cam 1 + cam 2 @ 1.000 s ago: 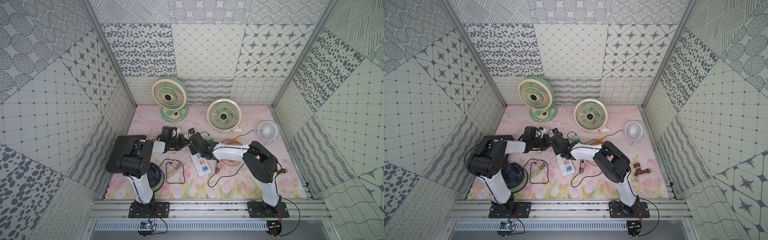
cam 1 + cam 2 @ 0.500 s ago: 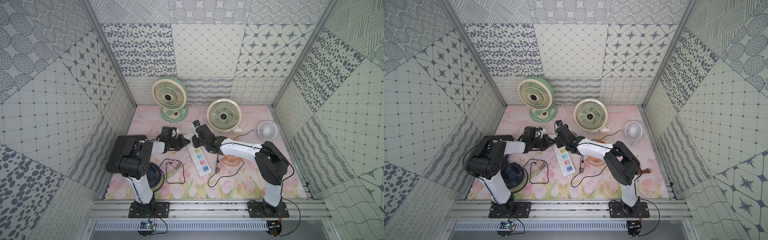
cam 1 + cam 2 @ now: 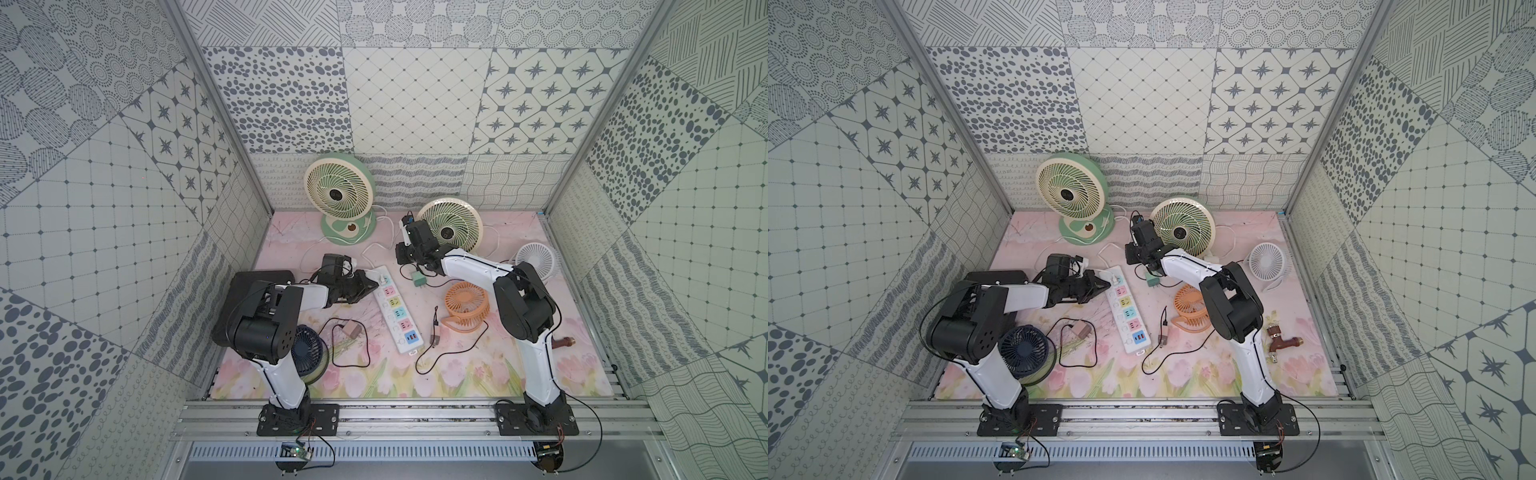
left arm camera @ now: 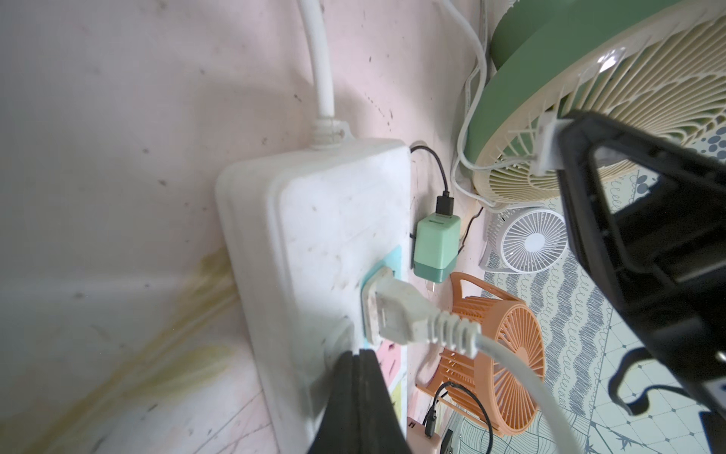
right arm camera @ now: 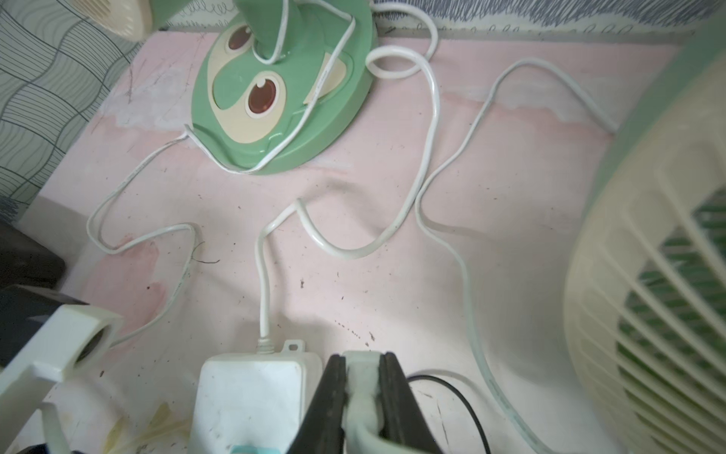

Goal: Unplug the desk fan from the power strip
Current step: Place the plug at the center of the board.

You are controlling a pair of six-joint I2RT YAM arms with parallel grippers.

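Pinching white plug cord [image 5: 361,408] in right gripper [image 5: 362,358], left gripper [image 4: 359,355] closed empty, pressed on power strip [image 4: 314,236]

The power strip [image 5: 251,401] runs off the right wrist view's edge (sockets mostly unseen).

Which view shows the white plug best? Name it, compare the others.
Left wrist view: the white plug sits close and sharp in the blue end socket of the power strip. Both top views show a tiny speck. Right wrist view shows only its cord pinched in the right claw.
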